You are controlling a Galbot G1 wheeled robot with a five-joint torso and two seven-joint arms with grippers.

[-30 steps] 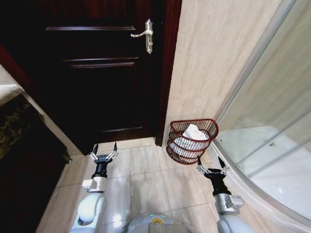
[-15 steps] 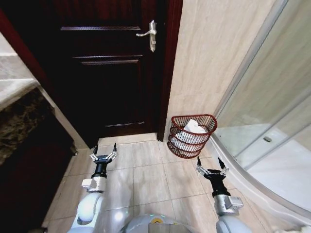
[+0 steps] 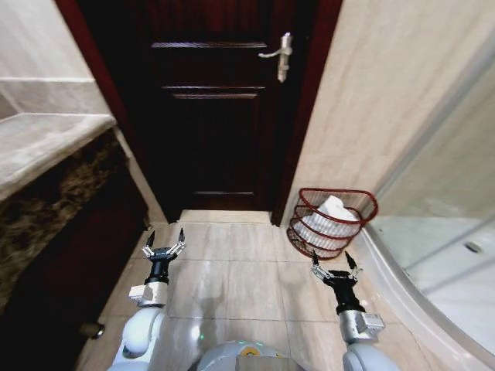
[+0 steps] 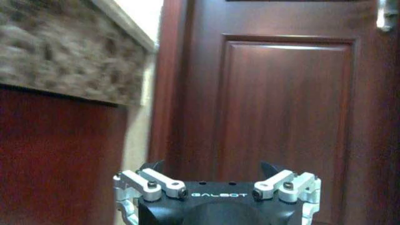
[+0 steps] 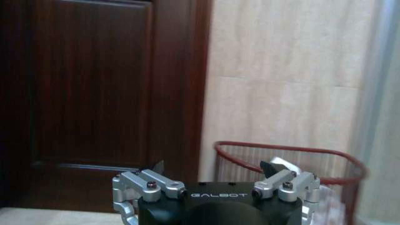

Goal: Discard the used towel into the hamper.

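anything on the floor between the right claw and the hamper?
Nothing: in the head view, bare tile floor separates the open right claw from the hamper, which holds a white towel.

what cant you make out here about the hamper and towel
- Head view: the hamper's base and far side are hidden by its own weave; the white towel shows only partly above the rim.
- Right wrist view: the right gripper covers the hamper's lower part, and the picture's edge cuts off its bottom.

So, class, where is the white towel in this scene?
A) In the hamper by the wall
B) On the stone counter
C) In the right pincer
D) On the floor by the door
A: the towel lies inside the hamper, and both pincers are open and empty.
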